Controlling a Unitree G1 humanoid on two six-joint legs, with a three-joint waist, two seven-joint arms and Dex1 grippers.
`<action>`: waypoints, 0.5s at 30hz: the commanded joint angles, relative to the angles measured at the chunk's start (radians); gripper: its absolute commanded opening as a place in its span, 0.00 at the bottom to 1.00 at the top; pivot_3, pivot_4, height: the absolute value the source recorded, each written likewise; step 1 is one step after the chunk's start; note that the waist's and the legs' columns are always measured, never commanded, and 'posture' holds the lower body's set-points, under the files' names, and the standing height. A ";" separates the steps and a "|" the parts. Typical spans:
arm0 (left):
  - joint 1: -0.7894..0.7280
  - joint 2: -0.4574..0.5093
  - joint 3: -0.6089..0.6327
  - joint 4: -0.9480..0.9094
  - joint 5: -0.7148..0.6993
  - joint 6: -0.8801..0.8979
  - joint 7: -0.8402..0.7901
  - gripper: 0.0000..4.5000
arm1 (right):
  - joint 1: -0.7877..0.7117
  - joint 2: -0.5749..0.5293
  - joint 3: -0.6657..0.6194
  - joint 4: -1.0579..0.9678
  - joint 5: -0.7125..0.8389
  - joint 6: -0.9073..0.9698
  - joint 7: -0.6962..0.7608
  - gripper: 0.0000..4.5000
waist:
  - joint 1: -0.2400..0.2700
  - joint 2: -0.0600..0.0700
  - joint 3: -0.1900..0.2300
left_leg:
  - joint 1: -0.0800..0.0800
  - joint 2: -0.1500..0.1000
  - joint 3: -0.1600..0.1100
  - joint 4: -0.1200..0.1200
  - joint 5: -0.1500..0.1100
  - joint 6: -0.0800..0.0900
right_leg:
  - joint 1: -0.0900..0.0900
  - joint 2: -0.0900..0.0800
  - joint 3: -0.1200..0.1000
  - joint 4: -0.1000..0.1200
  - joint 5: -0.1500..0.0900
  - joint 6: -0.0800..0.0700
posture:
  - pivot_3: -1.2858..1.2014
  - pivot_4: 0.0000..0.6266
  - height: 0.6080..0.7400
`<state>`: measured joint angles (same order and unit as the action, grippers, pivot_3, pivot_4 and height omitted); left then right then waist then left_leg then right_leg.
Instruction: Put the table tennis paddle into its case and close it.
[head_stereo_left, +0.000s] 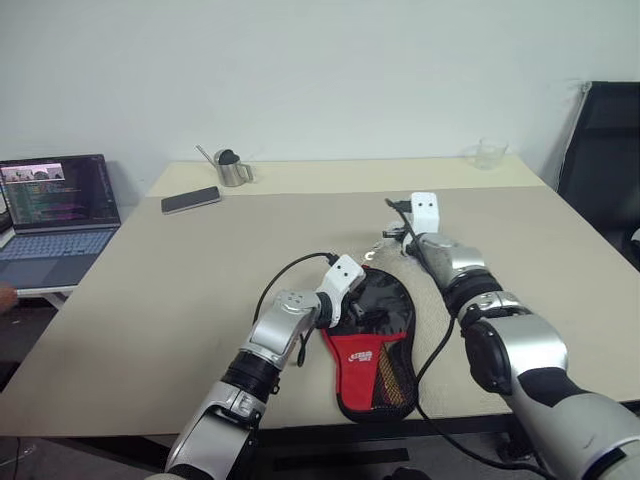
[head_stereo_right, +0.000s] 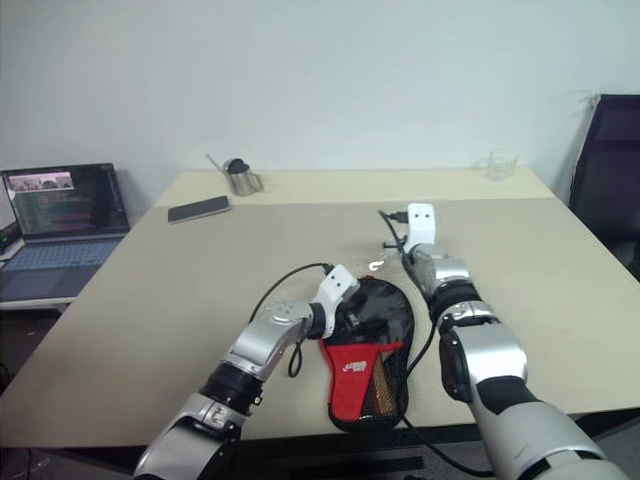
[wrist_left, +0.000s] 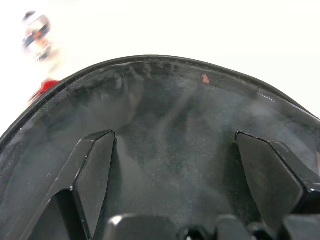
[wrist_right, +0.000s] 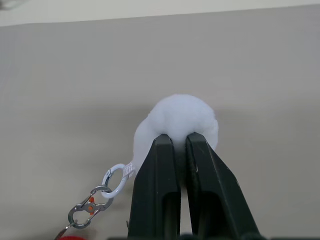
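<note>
The case (head_stereo_left: 368, 345), a black pouch with a red panel and a mesh pocket, lies flat near the table's front edge. My left gripper (wrist_left: 175, 137) is open, its fingers (wrist_left: 95, 165) spread just over the case's round black part (wrist_left: 170, 105). Beyond the case's far end, my right gripper (wrist_right: 177, 137) is shut on the white pom-pom charm (wrist_right: 182, 112). From the charm a white ring and a small metal clip (wrist_right: 90, 210) trail back toward the case. The paddle is hidden.
An open laptop (head_stereo_left: 55, 215) sits at the far left, and a phone (head_stereo_left: 190, 199) and a metal cup (head_stereo_left: 233, 170) lie at the back of the table (head_stereo_left: 180, 290). A clear glass (head_stereo_left: 490, 153) stands at the back right, near a black chair (head_stereo_left: 605, 150). Black cables loop beside the case.
</note>
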<state>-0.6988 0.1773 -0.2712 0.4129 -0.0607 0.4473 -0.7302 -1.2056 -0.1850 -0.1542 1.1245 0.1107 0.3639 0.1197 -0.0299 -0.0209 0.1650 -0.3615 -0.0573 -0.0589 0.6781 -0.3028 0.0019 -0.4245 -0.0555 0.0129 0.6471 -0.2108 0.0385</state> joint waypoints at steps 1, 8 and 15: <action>0.017 -0.002 -0.029 0.078 0.030 0.016 -0.003 0.94 | 0.036 -0.068 0.013 -0.125 -0.020 0.054 0.010 0.00 | 0.002 0.001 0.000 | 0.000 0.000 -0.001 0.000 0.000 0.000 | 0.001 0.000 -0.001 -0.001 0.000 0.000 | 0.52 0.24 1.00; -0.008 -0.014 -0.037 0.121 0.043 -0.004 -0.011 0.94 | 0.233 -0.189 0.086 -0.498 -0.022 0.307 0.148 0.00 | 0.006 0.003 -0.002 | 0.000 -0.001 -0.002 0.000 0.000 0.000 | 0.002 0.000 -0.002 -0.001 0.000 0.000 | 0.52 0.24 1.00; -0.037 -0.022 -0.043 0.181 0.057 -0.037 -0.023 0.94 | 0.525 -0.460 0.236 -1.101 0.084 0.643 0.481 0.00 | 0.019 0.007 -0.004 | -0.001 -0.002 -0.004 0.001 -0.001 0.003 | 0.004 0.000 -0.005 -0.004 -0.002 0.003 | 0.52 0.24 1.00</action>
<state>-0.7637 0.1528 -0.2902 0.5285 -0.0297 0.3904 -0.7515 -0.6781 -0.6049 0.0699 0.1359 0.1721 0.9695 0.5446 -0.0110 -0.0137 0.1606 -0.3619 -0.0592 -0.0626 0.6789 -0.3043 0.0048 -0.4207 -0.0554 0.0075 0.6436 -0.2127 0.0417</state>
